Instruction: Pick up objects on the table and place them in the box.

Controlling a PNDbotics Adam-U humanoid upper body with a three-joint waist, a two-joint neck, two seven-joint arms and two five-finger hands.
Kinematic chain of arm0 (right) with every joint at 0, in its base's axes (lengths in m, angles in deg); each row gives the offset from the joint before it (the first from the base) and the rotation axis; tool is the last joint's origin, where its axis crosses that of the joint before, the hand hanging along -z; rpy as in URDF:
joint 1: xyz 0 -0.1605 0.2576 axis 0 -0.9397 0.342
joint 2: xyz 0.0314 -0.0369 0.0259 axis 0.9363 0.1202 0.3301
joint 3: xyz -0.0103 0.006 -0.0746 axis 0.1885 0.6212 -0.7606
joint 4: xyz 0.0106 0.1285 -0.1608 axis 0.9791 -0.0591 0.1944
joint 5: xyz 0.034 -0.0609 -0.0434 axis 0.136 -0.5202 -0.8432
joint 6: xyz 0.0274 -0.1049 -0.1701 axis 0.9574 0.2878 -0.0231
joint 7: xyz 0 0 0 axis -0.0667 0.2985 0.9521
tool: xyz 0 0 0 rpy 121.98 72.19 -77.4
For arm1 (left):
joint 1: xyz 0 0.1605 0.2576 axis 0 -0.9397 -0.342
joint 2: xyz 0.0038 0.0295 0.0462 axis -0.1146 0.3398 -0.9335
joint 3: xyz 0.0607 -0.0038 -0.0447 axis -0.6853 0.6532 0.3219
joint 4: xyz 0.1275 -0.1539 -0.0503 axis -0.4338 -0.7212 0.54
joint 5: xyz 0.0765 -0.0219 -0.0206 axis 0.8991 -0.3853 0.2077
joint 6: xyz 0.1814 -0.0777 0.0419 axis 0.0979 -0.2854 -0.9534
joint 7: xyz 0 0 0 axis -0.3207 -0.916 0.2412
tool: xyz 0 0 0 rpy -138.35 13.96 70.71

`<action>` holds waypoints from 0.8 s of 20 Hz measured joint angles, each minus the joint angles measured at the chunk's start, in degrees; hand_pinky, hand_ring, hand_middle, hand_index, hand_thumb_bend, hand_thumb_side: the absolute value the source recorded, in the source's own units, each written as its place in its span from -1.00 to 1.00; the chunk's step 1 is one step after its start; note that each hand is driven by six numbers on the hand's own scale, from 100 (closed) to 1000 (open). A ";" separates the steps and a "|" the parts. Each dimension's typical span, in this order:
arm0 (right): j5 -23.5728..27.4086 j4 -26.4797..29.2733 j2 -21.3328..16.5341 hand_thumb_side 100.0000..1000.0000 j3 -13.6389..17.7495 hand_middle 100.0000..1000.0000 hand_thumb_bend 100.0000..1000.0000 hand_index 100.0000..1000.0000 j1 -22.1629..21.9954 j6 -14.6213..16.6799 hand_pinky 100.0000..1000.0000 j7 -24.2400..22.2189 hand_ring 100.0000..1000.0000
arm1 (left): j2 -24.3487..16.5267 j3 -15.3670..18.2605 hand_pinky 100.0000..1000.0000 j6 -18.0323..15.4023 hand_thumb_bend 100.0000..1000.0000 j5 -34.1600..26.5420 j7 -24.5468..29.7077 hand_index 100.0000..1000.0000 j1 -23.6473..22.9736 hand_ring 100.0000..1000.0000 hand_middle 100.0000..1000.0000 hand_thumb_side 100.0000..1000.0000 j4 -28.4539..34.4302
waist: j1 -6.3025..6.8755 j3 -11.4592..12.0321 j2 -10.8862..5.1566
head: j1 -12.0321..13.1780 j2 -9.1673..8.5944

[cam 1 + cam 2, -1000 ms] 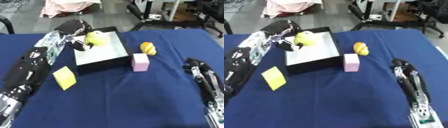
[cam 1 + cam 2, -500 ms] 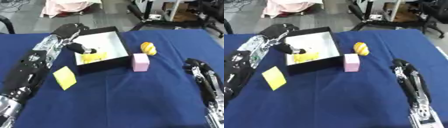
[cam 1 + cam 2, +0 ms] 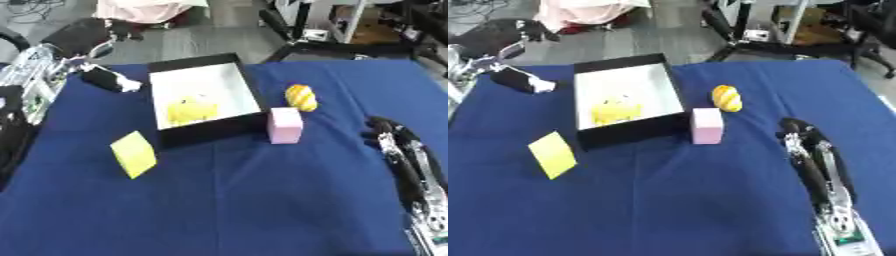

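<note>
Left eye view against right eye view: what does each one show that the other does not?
Only the left eye view shows much of the robot's left arm along the picture's left edge. Only the right eye view shows the right arm further down, to a green patch near its base. Both share the black box with a yellow object inside, the pink block, the yellow-orange object, the yellow cube, the left hand and the right hand.

No text, label, brand, number or sign can be read anywhere in these views. The box, the blocks and the blue table carry no legible marking.
</note>
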 measured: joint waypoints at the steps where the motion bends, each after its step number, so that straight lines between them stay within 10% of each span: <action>1: -0.02 0.00 -0.02 0.35 0.01 0.43 -1.00 0.52 -0.01 -0.01 0.52 0.04 0.42 | -1.66 -1.47 0.60 -1.03 0.18 -1.08 0.92 0.69 -1.62 0.38 0.42 0.09 1.73 | 0.15 0.03 0.00 | -0.10 0.00; 10: -0.24 -0.01 -0.09 0.35 0.01 0.43 -1.00 0.53 0.00 -0.03 0.53 0.07 0.42 | -13.95 -8.45 0.60 -9.61 0.13 -10.24 9.87 0.69 -11.58 0.40 0.43 -0.07 16.21 | 0.24 0.15 0.00 | -0.18 0.00; 16: -0.26 -0.01 -0.10 0.35 0.01 0.43 -1.00 0.52 -0.01 -0.03 0.53 0.07 0.42 | -15.61 -6.88 0.61 -5.68 0.08 -23.87 24.73 0.74 -10.62 0.42 0.48 -0.18 22.03 | 0.24 0.38 -0.02 | -0.58 0.00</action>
